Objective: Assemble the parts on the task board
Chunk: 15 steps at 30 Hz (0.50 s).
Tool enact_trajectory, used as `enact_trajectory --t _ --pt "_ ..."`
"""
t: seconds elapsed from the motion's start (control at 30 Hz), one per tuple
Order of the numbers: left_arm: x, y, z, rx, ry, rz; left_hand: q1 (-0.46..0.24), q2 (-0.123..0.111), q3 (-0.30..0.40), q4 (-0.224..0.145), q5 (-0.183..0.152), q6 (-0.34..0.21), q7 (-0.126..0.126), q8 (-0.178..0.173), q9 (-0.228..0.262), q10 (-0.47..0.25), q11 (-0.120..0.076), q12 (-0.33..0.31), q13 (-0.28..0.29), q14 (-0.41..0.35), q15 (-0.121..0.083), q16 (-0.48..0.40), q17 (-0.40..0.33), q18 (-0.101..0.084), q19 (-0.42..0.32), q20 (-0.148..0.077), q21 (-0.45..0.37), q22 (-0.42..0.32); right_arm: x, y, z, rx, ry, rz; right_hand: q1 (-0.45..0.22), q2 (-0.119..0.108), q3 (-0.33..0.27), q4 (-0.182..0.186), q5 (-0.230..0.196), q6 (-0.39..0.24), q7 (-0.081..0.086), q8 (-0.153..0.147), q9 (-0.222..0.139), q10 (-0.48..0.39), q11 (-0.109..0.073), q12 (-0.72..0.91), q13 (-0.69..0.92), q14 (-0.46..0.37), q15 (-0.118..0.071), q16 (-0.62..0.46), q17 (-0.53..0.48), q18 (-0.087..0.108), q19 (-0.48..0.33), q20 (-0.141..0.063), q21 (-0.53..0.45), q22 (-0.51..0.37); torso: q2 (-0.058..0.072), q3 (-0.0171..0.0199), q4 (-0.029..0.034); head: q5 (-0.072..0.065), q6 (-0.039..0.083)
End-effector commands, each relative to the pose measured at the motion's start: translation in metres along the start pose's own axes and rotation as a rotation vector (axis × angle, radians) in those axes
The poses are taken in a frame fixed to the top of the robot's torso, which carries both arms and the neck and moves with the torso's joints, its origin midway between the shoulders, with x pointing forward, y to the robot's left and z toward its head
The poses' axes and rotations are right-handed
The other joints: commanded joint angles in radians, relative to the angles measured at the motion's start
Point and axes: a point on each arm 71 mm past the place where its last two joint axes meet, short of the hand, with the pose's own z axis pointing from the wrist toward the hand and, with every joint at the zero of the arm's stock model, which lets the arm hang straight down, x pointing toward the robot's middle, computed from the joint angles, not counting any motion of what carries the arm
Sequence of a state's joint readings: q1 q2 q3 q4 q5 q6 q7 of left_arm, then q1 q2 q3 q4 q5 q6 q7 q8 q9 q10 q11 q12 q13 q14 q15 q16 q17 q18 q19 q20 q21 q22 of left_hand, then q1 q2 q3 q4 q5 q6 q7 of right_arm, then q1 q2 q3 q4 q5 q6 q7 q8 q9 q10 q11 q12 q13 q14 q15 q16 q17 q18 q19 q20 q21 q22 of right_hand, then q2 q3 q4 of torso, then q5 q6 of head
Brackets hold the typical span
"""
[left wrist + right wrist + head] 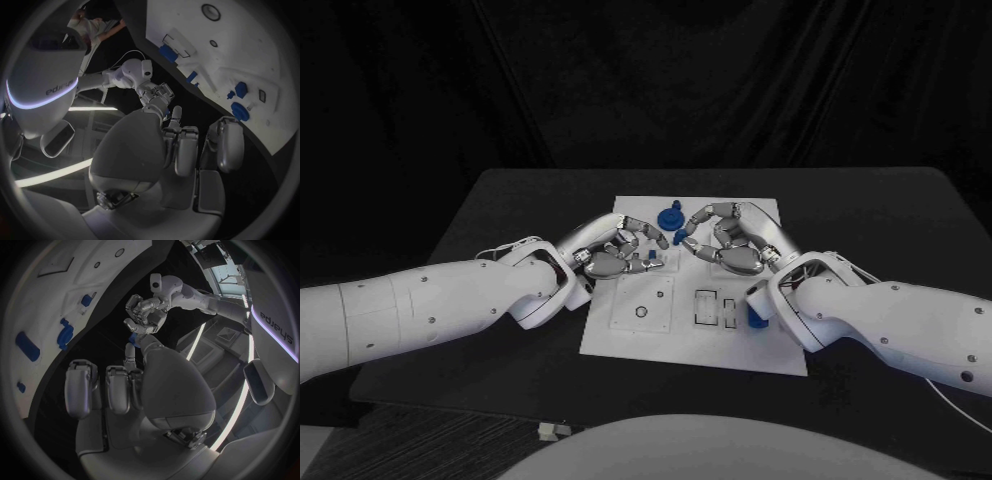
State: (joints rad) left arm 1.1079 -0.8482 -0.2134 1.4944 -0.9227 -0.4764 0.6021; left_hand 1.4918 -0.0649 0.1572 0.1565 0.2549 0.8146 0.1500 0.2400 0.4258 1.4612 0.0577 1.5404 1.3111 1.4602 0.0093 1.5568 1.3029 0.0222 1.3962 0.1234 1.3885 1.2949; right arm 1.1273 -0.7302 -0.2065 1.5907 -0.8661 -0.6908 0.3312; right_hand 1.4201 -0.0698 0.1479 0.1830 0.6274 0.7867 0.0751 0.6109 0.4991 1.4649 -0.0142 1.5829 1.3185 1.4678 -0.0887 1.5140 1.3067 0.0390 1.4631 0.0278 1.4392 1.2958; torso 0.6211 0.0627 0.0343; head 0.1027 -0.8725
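The white task board (632, 335) lies mid-table. Both hands hover over its far part, fingertips facing each other. Between them is a small blue part (679, 238). My right hand (733, 247) pinches it at its fingertips; the part (130, 347) shows blue at the tip of that hand's finger. My left hand (620, 252) has its fingers curled just short of the same part (167, 116), not touching it. A round blue part (669, 215) stands on the board just beyond the hands.
Another blue part (764, 318) sits at the board's right edge beside my right wrist. Nearer me the board has a ring hole (640, 312) and two slots (710, 308). Several blue parts (240, 111) (28, 346) stand in the board. Black table (516, 215) surrounds it.
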Motion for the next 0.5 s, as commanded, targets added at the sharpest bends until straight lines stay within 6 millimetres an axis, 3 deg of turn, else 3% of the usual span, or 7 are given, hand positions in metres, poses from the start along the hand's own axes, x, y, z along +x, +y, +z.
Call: enact_trajectory --t 0.03,0.13,0.17,0.23,0.3,0.43,0.5 --pt "0.000 -0.005 -0.002 0.077 0.017 0.269 -0.033 0.000 -0.021 0.035 -0.020 0.002 -0.006 -0.002 -0.018 0.071 0.008 -0.011 0.222 0.111 0.007 0.014 0.268 0.028 0.014 0.004 0.009 0.209 0.004 -0.003 -0.001 0.050 0.048 -0.020 0.032 0.018 0.061 -0.018 0.042 0.039 -0.018 0.068 0.039 0.106 -0.002 -0.012 0.252 0.076 -0.007 -0.004 0.122 -0.001 0.029 -0.011 -0.015 0.225 0.000 0.0000 -0.0003 -0.001 0.000" --pt "-0.004 -0.006 -0.002 0.080 0.026 0.373 -0.049 -0.008 -0.035 0.053 -0.031 0.006 -0.007 0.001 -0.028 0.075 0.007 -0.007 0.225 0.111 0.007 0.014 0.268 0.027 0.020 0.004 0.014 0.211 0.005 -0.004 -0.002 0.065 0.063 -0.023 0.033 0.018 0.061 -0.019 0.041 0.039 -0.018 0.067 0.038 0.106 -0.002 -0.012 0.252 0.075 -0.006 -0.005 0.120 -0.001 0.027 -0.010 -0.018 0.224 0.000 -0.0001 -0.0008 -0.003 0.000" --pt "-0.006 -0.006 -0.001 0.077 0.034 0.409 -0.079 -0.026 -0.058 0.074 -0.050 0.015 -0.010 0.010 -0.031 0.082 0.006 0.001 0.232 0.111 0.005 0.014 0.268 0.026 0.024 0.003 0.017 0.212 0.005 -0.005 -0.002 0.071 0.068 -0.024 0.033 0.018 0.061 -0.019 0.041 0.039 -0.018 0.067 0.038 0.106 -0.002 -0.012 0.252 0.075 -0.006 -0.005 0.120 -0.001 0.027 -0.010 -0.018 0.224 0.000 0.0000 -0.0008 -0.002 0.000" --pt "-0.012 -0.007 0.003 0.065 0.056 0.468 -0.087 -0.032 -0.068 0.084 -0.058 0.018 -0.012 0.016 -0.034 0.086 0.004 0.004 0.235 0.111 0.003 0.014 0.268 0.026 0.026 0.002 0.019 0.213 0.006 -0.005 -0.001 0.079 0.078 -0.026 0.034 0.018 0.062 -0.020 0.041 0.039 -0.018 0.067 0.038 0.106 -0.001 -0.012 0.252 0.075 -0.006 -0.005 0.120 0.000 0.026 -0.010 -0.021 0.223 -0.001 0.0001 -0.0001 -0.001 0.000" --pt "-0.016 -0.008 0.007 0.052 0.080 0.515 -0.119 -0.038 -0.089 0.116 -0.074 0.033 -0.020 0.038 -0.033 0.096 -0.003 0.015 0.245 0.111 -0.002 0.014 0.268 0.025 0.033 -0.003 0.023 0.214 0.007 -0.006 -0.001 0.084 0.088 -0.029 0.034 0.017 0.063 -0.021 0.040 0.039 -0.018 0.067 0.038 0.106 -0.001 -0.012 0.252 0.075 -0.006 -0.005 0.120 0.001 0.025 -0.010 -0.023 0.223 -0.001 -0.0008 -0.0005 0.000 0.000" --pt "-0.020 -0.011 0.016 0.017 0.134 0.570 -0.156 -0.029 -0.102 0.134 -0.067 0.044 -0.025 0.053 -0.030 0.095 -0.006 0.014 0.244 0.111 -0.005 0.014 0.268 0.025 0.033 -0.006 0.021 0.214 0.009 -0.005 0.000 0.087 0.101 -0.030 0.035 0.018 0.064 -0.021 0.039 0.040 -0.017 0.067 0.037 0.106 -0.001 -0.012 0.252 0.075 -0.006 -0.005 0.120 0.001 0.024 -0.010 -0.025 0.222 -0.002 -0.0008 -0.0014 0.001 0.000" --pt "-0.019 -0.012 0.021 0.004 0.167 0.601 -0.199 -0.021 -0.111 0.135 -0.043 0.068 -0.032 0.061 -0.023 0.094 -0.012 0.013 0.244 0.111 -0.009 0.014 0.268 0.025 0.033 -0.010 0.020 0.214 0.010 -0.005 0.001 0.088 0.107 -0.030 0.035 0.018 0.065 -0.022 0.037 0.040 -0.017 0.067 0.037 0.106 0.000 -0.012 0.252 0.075 -0.005 -0.005 0.120 0.001 0.023 -0.010 -0.026 0.222 -0.001 -0.0003 -0.0013 0.002 0.000"
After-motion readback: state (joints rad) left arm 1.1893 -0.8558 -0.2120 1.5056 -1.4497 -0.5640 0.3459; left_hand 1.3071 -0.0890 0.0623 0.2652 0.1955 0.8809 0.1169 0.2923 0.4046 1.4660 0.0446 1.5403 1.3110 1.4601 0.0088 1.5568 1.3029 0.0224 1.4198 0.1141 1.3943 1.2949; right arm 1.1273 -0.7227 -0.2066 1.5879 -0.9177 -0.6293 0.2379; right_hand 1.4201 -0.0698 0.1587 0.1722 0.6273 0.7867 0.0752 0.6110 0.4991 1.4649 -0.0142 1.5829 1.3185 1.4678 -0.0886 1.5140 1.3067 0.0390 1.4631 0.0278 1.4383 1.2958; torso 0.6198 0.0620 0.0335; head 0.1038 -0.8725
